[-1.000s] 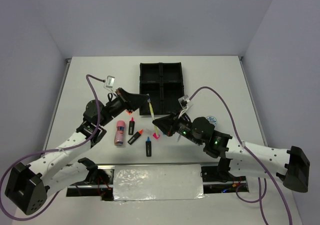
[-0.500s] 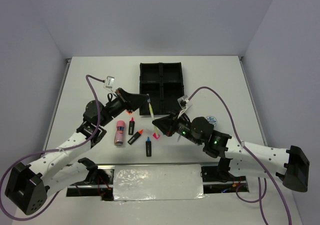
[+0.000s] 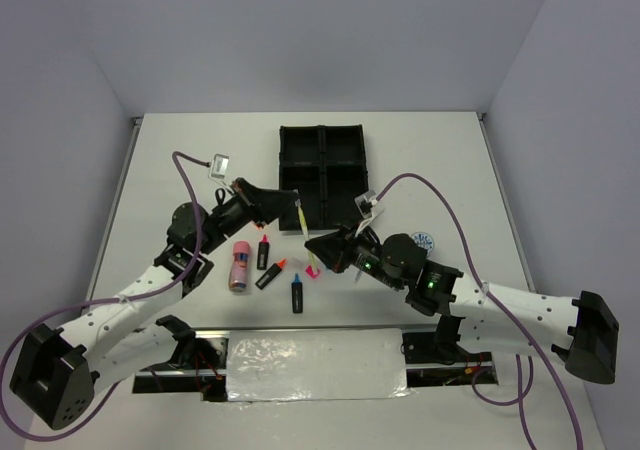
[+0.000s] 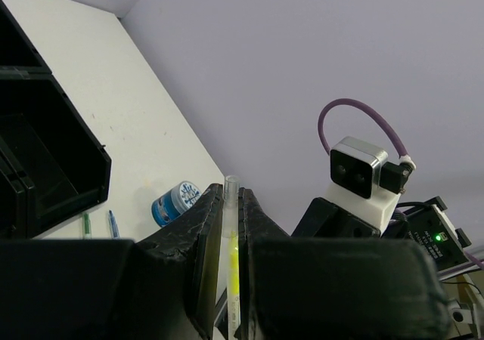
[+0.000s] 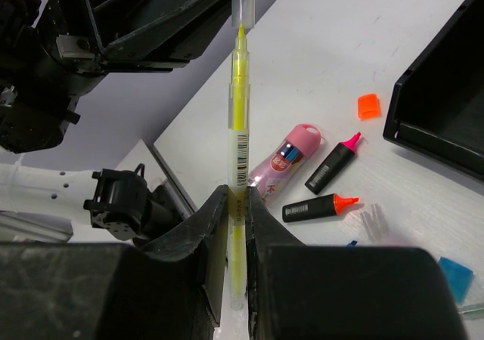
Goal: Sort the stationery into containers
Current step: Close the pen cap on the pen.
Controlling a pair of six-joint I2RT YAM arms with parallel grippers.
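So, left gripper (image 4: 231, 200) clamped on one end of yellow pen (image 5: 237, 128), right gripper (image 5: 237, 196) clamped on other end. Pen held up off table (image 3: 200, 150), just beside near left corner of black tray (image 3: 322, 165). Nearby, pink tube (image 3: 240, 266) lies on table.

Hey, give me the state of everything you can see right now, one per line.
yellow pen: held off the table by both grippers.
left gripper: shut on the yellow pen.
right gripper: shut on the yellow pen.
pink highlighter: lying uncapped.
orange highlighter: lying uncapped.
pink tube: lying capped.
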